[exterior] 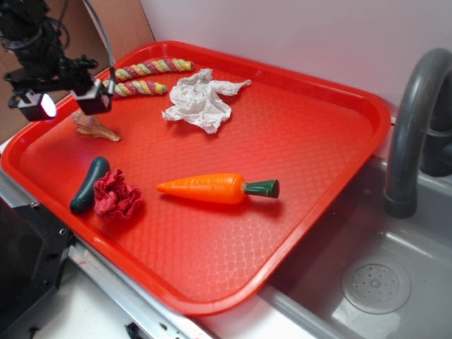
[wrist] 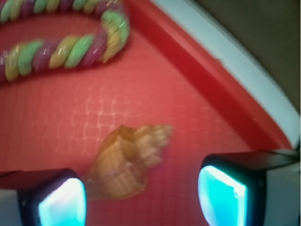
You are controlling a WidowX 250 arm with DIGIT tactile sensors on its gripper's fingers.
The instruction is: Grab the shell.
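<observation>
My pincer (exterior: 67,104) spread wide above the shell (exterior: 95,127), shell lying near the red tray's (exterior: 311,169) left edge, striped rope (exterior: 145,78) at the far-left corner, nothing pinched

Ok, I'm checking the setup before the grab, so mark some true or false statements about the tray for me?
1. The tool is open, with nothing in it. True.
2. The shell lies in the sink. False: it lies on the red tray, under the tool.
3. The carrot lies near the middle of the tray. True.
4. The rope is wrapped around the carrot. False: it lies apart, at the tray's far corner.
5. The white paper is crumpled. True.
</observation>
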